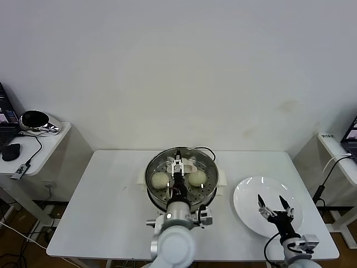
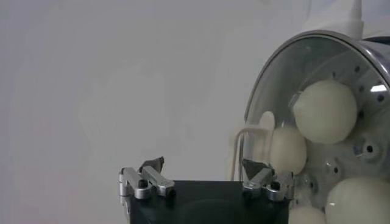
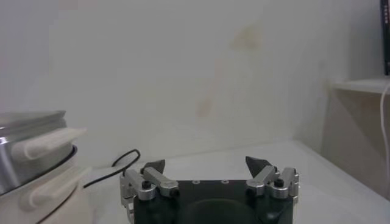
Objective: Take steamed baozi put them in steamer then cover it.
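Note:
The steamer [image 1: 181, 192] stands covered at the table's middle, a shiny pot on a white base. On its perforated tray lie cream-white baozi: one on the left [image 1: 160, 179], one on the right [image 1: 198, 177], a third partly hidden behind my arm. The left wrist view shows several baozi [image 2: 325, 111] inside the steamer [image 2: 381, 58]. My left gripper [image 1: 177, 163] [image 2: 204, 163] hangs open and empty over the tray. My right gripper [image 1: 272, 202] [image 3: 207, 163] is open and empty above a bare white plate [image 1: 251, 192]. The clear glass cover is on the steamer.
A black cord [image 3: 116, 167] runs behind the steamer [image 3: 30, 152], whose white side handle [image 3: 46, 143] sticks out toward my right arm. A side table [image 1: 47, 142] with a mouse and cables stands at the left, another [image 1: 337, 153] at the right.

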Controlling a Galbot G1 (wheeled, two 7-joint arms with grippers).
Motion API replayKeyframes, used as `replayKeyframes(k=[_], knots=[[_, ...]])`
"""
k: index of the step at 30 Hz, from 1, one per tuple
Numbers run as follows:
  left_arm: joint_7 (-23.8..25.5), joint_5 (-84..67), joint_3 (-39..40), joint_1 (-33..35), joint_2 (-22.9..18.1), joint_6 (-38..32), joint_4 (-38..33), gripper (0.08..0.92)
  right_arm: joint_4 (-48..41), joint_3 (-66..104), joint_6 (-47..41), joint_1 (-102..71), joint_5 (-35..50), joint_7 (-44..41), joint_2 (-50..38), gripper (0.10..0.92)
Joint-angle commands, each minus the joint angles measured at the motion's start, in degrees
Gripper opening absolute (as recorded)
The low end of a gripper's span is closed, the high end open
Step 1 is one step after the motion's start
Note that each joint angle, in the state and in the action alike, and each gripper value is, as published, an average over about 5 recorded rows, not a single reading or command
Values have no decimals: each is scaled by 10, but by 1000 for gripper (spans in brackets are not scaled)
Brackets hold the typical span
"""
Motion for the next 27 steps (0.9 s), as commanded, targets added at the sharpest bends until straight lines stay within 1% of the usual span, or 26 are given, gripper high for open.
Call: replayKeyframes(k=[1, 4, 5, 7, 10, 12, 14, 16, 18, 21, 27], knots=[[-106, -228, -84, 54, 38, -47, -133, 823, 38, 1, -44, -23, -5, -2, 0, 823], [-207, -429, -170, 87, 61, -134, -167, 823, 55, -4, -42, -35, -14, -2, -1, 823], [-235, -483, -196, 99, 65, -156, -171, 823, 58, -7, -37, -38, -20, -2, -2, 823], [-272, -582, -253, 130, 68, -201, -172, 823, 59, -12, -32, -44, -30, -2, -2, 823], [-314, -694, -335, 194, 64, -300, -157, 823, 63, -20, -30, -54, -37, -2, -1, 823], [-336, -754, -374, 239, 57, -367, -139, 823, 67, -24, -26, -62, -41, -1, 1, 823], [-347, -814, -404, 278, 50, -433, -115, 823, 72, -26, -18, -67, -46, 5, 4, 823], [-345, -872, -426, 309, 45, -477, -94, 823, 76, -26, -8, -72, -59, 18, 8, 823], [-343, -922, -439, 332, 42, -495, -77, 823, 84, -26, -3, -77, -66, 33, 11, 823], [-336, -970, -450, 356, 38, -488, -62, 823, 100, -28, -10, -88, -64, 30, 14, 823], [-300, -1021, -456, 394, 32, -425, -66, 823, 107, -41, -19, -108, -71, 17, 15, 823]])
